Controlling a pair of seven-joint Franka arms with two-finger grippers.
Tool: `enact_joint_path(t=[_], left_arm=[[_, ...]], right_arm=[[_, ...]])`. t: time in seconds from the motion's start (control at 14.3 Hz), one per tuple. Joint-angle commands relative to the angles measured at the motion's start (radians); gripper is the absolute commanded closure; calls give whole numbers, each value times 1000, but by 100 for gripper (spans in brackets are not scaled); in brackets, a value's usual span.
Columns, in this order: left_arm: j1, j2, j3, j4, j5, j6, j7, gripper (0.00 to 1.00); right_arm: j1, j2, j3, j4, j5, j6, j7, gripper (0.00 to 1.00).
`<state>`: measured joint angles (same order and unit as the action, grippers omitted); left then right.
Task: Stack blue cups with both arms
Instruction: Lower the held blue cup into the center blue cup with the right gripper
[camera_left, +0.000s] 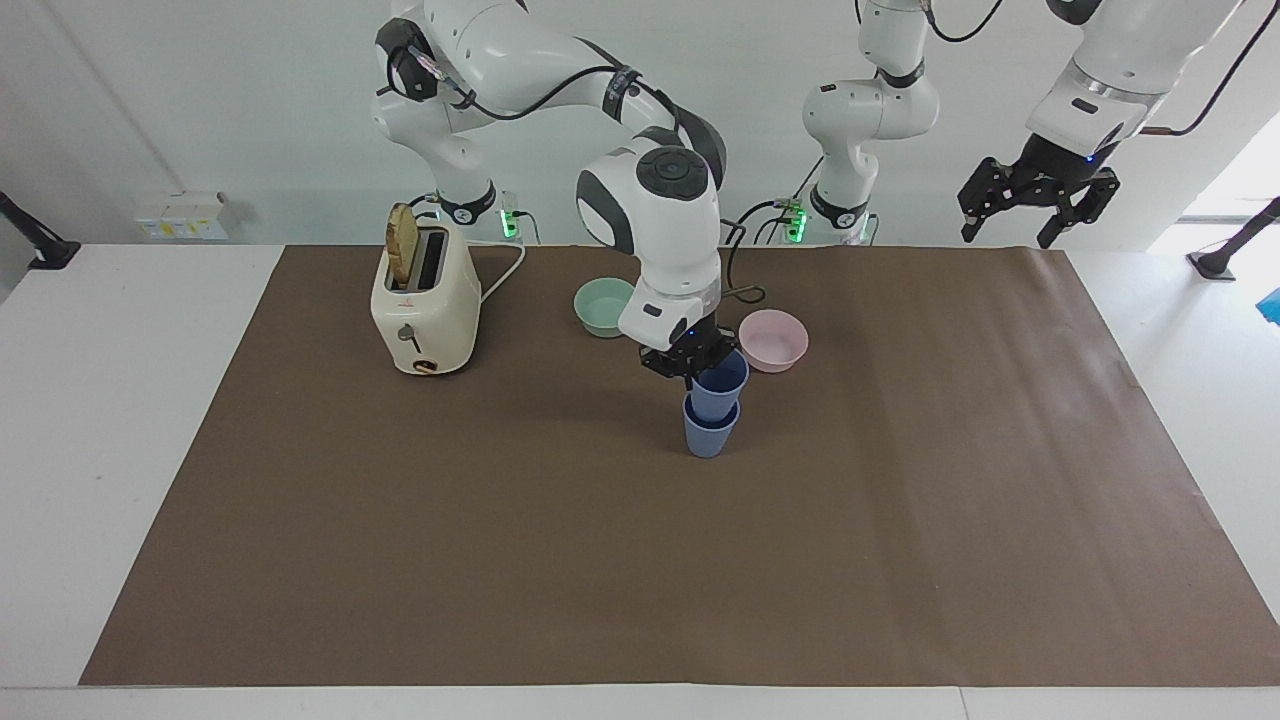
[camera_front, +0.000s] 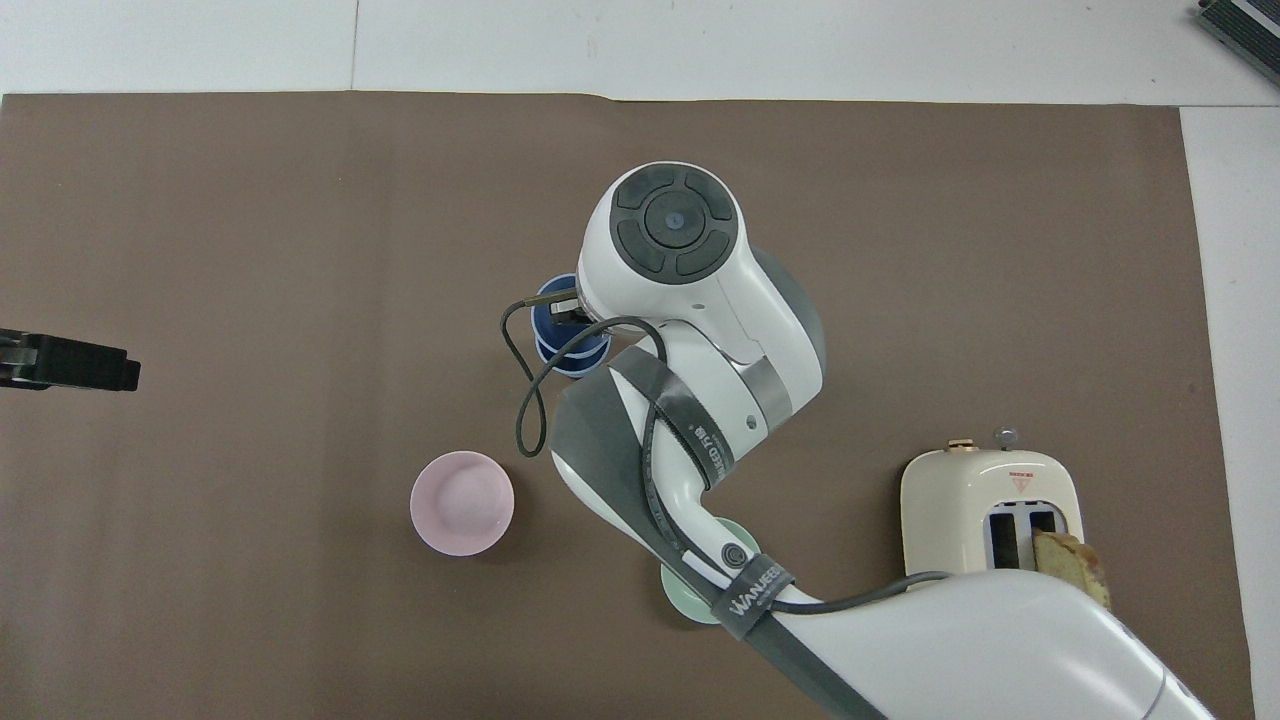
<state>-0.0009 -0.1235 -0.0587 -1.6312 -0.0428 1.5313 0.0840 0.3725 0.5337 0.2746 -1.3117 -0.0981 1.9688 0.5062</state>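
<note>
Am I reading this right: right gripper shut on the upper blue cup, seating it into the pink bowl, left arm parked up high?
Not quite. The right gripper is shut on the upper blue cup, but the facing view shows it seating into the lower blue cup, not the pink bowl, which stands apart, nearer the robots. The left gripper does wait up high.

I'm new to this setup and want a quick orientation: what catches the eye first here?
Mid-table, the right gripper is shut on the upper blue cup, seating it in the lower blue cup. A cream toaster with bread stands toward the right arm's end; the left gripper waits, raised.
</note>
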Motion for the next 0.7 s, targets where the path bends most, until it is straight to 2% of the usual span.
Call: enact_joint_path(t=[0.0,0.28,0.63], left_arm=[[19,-19,-9,-12,-14,-13,11,0],[19,-19,-9,-12,-14,-13,11,0],[19,-19,-9,-12,-14,-13,11,0]], right_arm=[[-12,6,11,-20,-15,30,14,100],[0,23,11,-46,-14,97,15,100],[2,32,11,-60,-17,97,15,100]])
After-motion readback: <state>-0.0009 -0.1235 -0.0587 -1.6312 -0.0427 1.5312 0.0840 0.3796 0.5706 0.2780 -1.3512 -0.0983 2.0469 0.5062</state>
